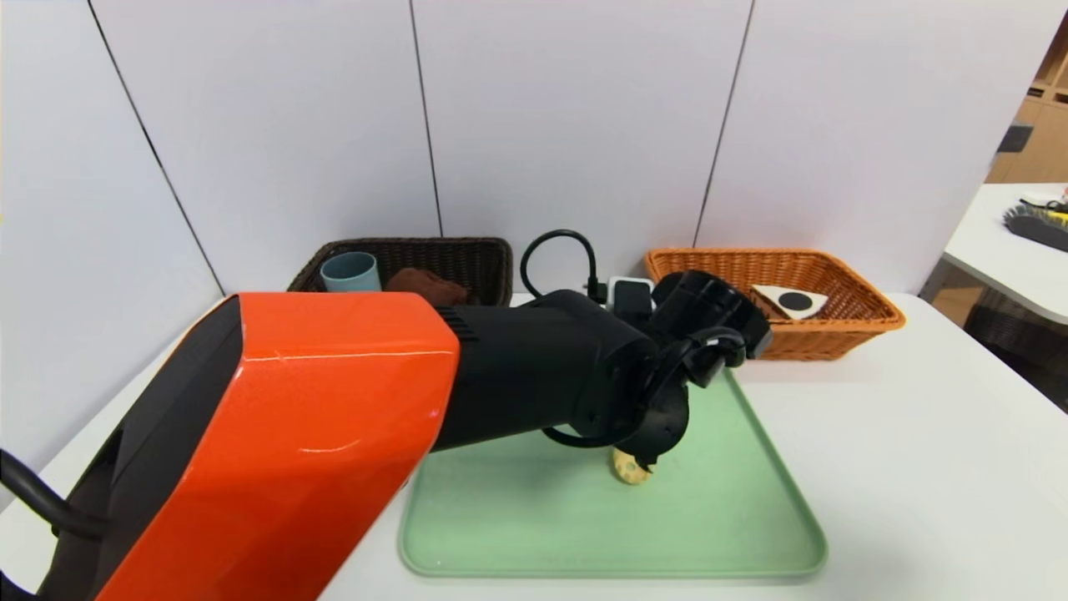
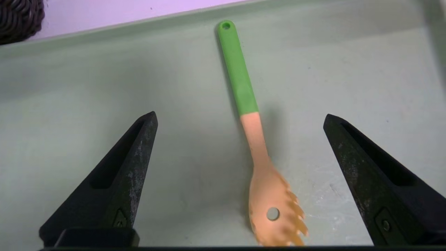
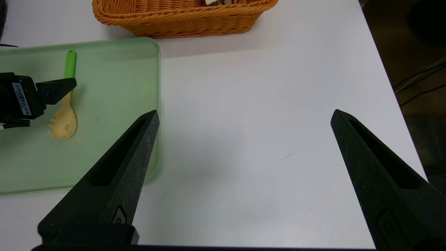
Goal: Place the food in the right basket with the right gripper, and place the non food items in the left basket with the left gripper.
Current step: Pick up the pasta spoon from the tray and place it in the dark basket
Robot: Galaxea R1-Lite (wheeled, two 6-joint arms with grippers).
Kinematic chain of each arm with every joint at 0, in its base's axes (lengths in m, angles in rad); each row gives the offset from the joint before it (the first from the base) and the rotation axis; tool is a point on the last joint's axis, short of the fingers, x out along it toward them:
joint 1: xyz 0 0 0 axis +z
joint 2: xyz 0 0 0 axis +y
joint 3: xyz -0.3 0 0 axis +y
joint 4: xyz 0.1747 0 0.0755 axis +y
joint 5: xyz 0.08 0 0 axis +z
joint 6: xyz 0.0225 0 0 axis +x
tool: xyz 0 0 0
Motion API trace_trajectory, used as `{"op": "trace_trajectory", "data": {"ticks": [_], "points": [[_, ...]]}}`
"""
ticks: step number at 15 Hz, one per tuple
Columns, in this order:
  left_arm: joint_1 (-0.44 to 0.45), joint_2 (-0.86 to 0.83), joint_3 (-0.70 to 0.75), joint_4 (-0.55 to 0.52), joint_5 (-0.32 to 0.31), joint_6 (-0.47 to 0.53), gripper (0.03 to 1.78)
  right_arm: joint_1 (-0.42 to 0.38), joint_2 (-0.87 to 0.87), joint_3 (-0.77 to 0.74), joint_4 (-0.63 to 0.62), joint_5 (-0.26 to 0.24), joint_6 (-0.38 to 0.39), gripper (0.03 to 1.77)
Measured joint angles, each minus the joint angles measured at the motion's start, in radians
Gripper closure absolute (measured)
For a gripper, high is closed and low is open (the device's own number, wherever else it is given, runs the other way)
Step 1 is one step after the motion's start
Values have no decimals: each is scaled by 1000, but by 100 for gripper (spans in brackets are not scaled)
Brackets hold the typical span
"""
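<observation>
White table point(image 1: 918, 467), smooth top. Directly on it: one pale green tray point(image 1: 734, 534), lying under the left claw point(image 2: 240, 181); one dark brown woven basket point(image 1: 467, 259), beyond that claw and off to its left, at the table's far edge by the wall; one orange woven basket point(image 1: 834, 334), beyond the claw to its right, just past the tray's far right corner. The right claw point(image 3: 244, 181) hangs over bare tabletop just beside the tray's right edge.

Right claw point(image 3: 244, 118) gapes over the table point(image 3: 261, 115) beside the tray point(image 3: 115, 101).
</observation>
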Motion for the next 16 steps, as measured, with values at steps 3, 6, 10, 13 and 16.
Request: {"op": "trace_trajectory", "data": {"ticks": [3, 6, 10, 13, 16], "points": [[-1, 2, 0, 24, -5, -43, 12, -1, -6, 7, 0, 0, 0, 10], [0, 9, 0, 29, -6, -42, 12, -1, -11, 16, 1, 2, 0, 10], [-1, 19, 0, 48, -13, -42, 12, -1, -19, 22, 1, 3, 1, 10], [0, 29, 0, 53, -13, -37, 12, -2, -27, 34, 1, 4, 37, 10], [2, 35, 0, 50, -32, -36, 12, -3, -30, 38, 0, 3, 39, 10]]}}
